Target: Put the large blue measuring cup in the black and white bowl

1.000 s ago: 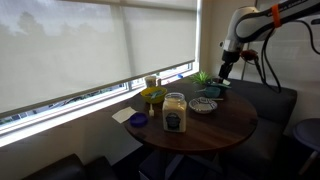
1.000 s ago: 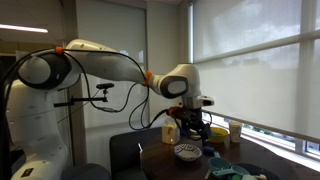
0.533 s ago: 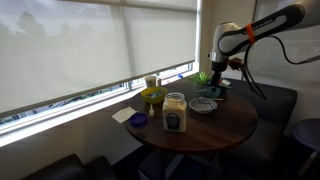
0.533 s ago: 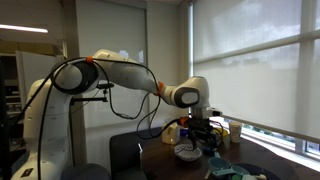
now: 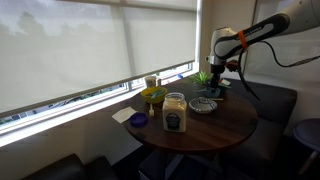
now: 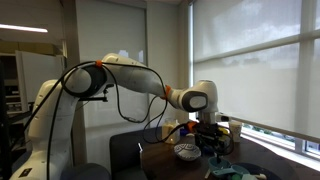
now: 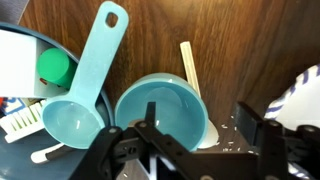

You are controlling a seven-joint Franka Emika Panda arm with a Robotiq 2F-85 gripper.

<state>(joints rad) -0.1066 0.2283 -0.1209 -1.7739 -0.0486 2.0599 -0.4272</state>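
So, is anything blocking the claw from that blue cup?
Nothing visible. In the wrist view the open gripper sits right over the large blue measuring cup; a long-handled scoop lies beside it, not between.

round wooden table [image 5: 225, 125], shaded windows [image 5: 90, 45]

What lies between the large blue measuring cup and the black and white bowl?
In the wrist view, a thin pale stick lies beside the large blue measuring cup; beyond it wooden table scattered with small white grains reaches the black and white bowl.
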